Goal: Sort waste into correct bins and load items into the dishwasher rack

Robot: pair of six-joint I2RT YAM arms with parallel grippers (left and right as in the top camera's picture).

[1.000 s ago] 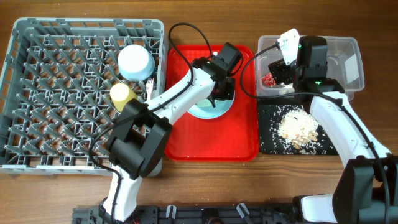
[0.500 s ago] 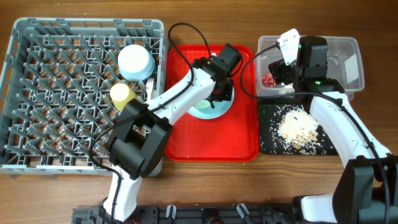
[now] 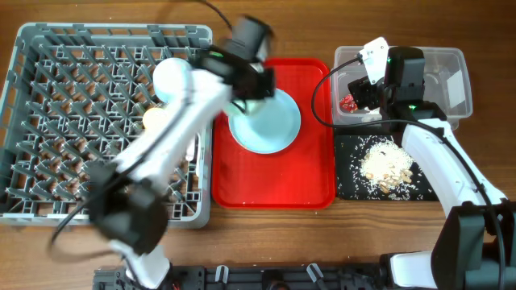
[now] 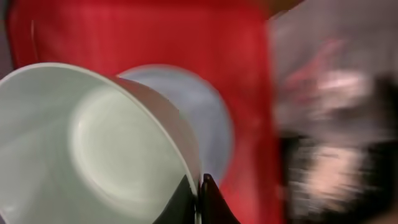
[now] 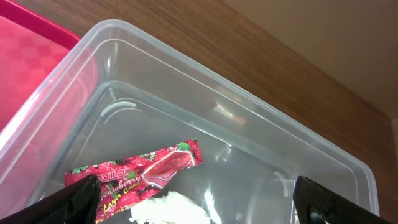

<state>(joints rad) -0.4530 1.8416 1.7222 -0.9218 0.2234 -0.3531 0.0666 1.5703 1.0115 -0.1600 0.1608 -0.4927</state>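
Cup (image 3: 266, 122) is the thing in play: it's over the red tray (image 3: 274, 181), just right of the rack (image 3: 64, 121), with the left gripper (image 4: 198, 199) pinched tight on its rim. The arm is smeared with motion blur, so I'd guess this is the carry to the rack.

To do it well I'd keep the cup steady and not swing it hard, since a thin rim grip can let it pivot. I'd bring it down between two rows of pegs in a free spot, clear of the bowl (image 3: 173, 80) already sitting in the rack, and only let go once it leans on a peg.

The overhead view gives you the layout but not the grip. The left wrist view shows that part: two dark fingers clamping the cup's rim, plate flat on the tray behind.

The right gripper (image 5: 199, 204) is spread wide over the clear tub (image 5: 186, 74), holding nothing. Only its wrist view clearly shows the wrapper (image 5: 140, 171) and napkin (image 5: 165, 208) lying inside. The food scraps (image 3: 385, 165) on the black tray (image 3: 348, 181) show up clearly only from above.
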